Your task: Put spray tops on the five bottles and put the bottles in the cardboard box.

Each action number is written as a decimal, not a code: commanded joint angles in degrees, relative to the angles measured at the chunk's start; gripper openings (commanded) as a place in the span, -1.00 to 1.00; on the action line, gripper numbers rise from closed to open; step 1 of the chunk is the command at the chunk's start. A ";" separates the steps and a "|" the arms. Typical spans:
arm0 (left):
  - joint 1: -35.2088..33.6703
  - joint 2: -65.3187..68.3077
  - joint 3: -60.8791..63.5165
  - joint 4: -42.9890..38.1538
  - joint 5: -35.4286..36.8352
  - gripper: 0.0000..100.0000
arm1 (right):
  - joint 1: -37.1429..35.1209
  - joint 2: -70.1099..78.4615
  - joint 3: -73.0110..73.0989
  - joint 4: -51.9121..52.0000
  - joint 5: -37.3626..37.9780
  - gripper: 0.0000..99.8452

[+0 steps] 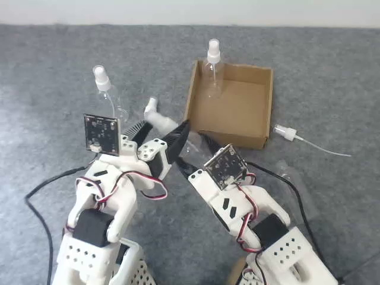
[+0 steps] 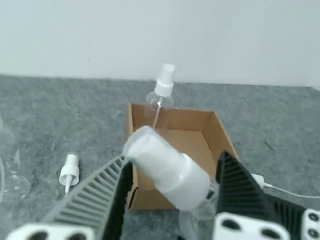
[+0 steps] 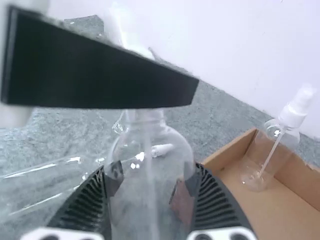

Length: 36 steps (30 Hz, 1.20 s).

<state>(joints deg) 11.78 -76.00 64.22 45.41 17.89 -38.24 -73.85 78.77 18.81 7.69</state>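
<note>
A grey, carpet-textured worktop (image 1: 332, 77) runs back to a plain white wall (image 1: 178, 10). Near its middle, the left gripper (image 2: 175, 165) is partly open around the white plastic spray top (image 2: 167, 172) of a clear plastic bottle (image 3: 150, 150). The right gripper (image 3: 152, 172) grasps that bottle's body, just before the open brown cardboard box (image 1: 228, 132). One capped bottle (image 1: 212, 71) stands in the box's far corner, and a loose spray top (image 1: 285, 132) lies beside the box.

Glossy clear bottle (image 3: 150, 170), matt cardboard box (image 1: 237, 113), rough carpet (image 1: 59, 71)

In the cardboard box (image 1: 240, 113), the far-left corner is taken by a standing bottle (image 1: 212, 77); the remaining floor is left open.
</note>
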 commanded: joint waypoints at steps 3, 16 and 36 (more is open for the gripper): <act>-2.20 0.26 -3.21 0.18 -0.88 -0.51 | 5.76 3.38 -3.87 -2.24 0.09 -0.99; 0.70 0.26 -3.03 0.53 -5.10 -0.44 | 6.20 20.09 -6.15 -12.26 0.35 -0.99; -16.44 4.13 -2.95 -13.27 -1.32 -0.53 | 0.84 10.59 -4.84 -2.51 2.55 -0.99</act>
<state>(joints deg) -3.16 -75.38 61.14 35.65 15.96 -36.04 -56.62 76.84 12.40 8.84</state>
